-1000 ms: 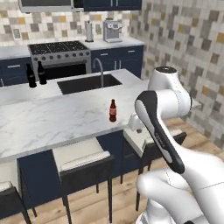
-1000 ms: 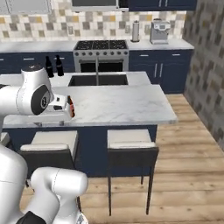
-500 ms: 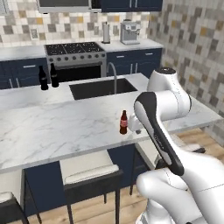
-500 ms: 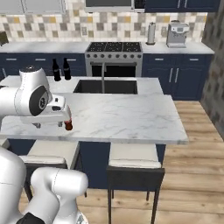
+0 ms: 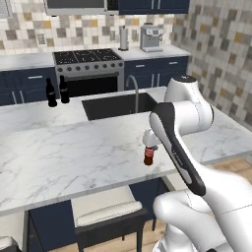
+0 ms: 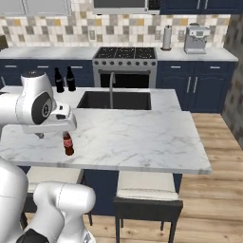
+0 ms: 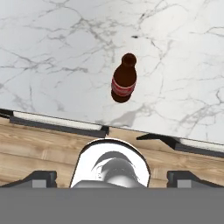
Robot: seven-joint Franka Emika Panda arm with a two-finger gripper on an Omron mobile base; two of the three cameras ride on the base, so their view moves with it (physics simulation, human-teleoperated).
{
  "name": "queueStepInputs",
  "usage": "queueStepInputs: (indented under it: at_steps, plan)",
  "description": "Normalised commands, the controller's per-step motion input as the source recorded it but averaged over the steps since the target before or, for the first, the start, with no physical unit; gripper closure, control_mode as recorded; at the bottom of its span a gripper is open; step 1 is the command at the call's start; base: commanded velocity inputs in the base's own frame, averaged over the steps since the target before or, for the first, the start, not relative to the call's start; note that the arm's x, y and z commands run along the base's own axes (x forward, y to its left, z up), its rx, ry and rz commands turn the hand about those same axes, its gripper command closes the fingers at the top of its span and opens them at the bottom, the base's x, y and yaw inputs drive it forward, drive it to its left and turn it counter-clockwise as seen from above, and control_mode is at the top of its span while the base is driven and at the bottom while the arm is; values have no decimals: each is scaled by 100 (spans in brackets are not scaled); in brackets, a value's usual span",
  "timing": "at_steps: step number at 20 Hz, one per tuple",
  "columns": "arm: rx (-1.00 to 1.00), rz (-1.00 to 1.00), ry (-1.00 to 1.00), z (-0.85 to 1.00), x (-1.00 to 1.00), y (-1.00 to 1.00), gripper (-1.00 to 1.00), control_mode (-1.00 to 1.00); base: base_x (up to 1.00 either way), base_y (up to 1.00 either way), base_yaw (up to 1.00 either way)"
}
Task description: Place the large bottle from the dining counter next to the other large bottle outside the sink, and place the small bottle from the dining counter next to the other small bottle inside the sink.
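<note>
Ahead of and below the gripper (image 7: 112,177), the small bottle (image 7: 123,79) stands upright on the dining counter (image 7: 52,57), near the slab's front edge. Jaws are spread wide, holding nothing, well clear of the bottle. Far beyond the gripper, two large bottles (image 5: 56,91) stand together beside the sink (image 5: 120,105).

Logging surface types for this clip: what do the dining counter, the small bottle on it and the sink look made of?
Dining counter: polished white marble look, with grey veins and a soft sheen. Small bottle: glossy brown, glass or plastic, can't tell which; red label band. Sink: matte black basin, perhaps composite or coated metal; its faucet looks like steel.
</note>
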Motion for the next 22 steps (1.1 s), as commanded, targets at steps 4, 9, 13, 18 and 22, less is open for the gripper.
queueStepInputs:
  at_steps: [4,9,13,18,22]
  plan:
    - [0,0,0,0,0,0,-100,100,0,0,0]
    - [0,0,0,0,0,0,-100,100,0,0,0]
    - [0,0,0,0,0,0,-100,100,3,0,0]
    - [0,0,0,0,0,0,-100,100,40,6,0]
    - [0,0,0,0,0,0,-100,100,18,0,0]
